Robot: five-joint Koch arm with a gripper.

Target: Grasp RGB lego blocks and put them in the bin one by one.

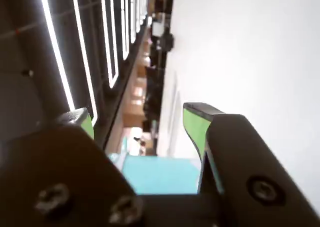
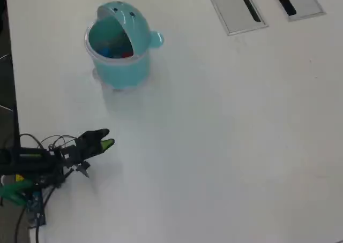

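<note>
In the overhead view the light-teal bin (image 2: pixel 120 66) stands at the upper left of the white table, its domed lid tipped back. Inside it I see a blue lego block (image 2: pixel 107 52) and a red lego block (image 2: pixel 127 54). My gripper (image 2: pixel 106 138) lies low at the table's left edge, well below the bin and apart from it. In the wrist view my gripper (image 1: pixel 140 116) is open, its green-padded fingers (image 1: pixel 194 127) wide apart with nothing between them. A blurred teal patch (image 1: pixel 160 174) shows low between them; I cannot tell what it is.
Two flat grey slotted panels (image 2: pixel 236 7) sit in the table at the top right. The arm's base and loose wires (image 2: pixel 32 173) crowd the lower left edge. The wrist view looks out at ceiling lights (image 1: pixel 82 47) and a white surface (image 1: pixel 250 52).
</note>
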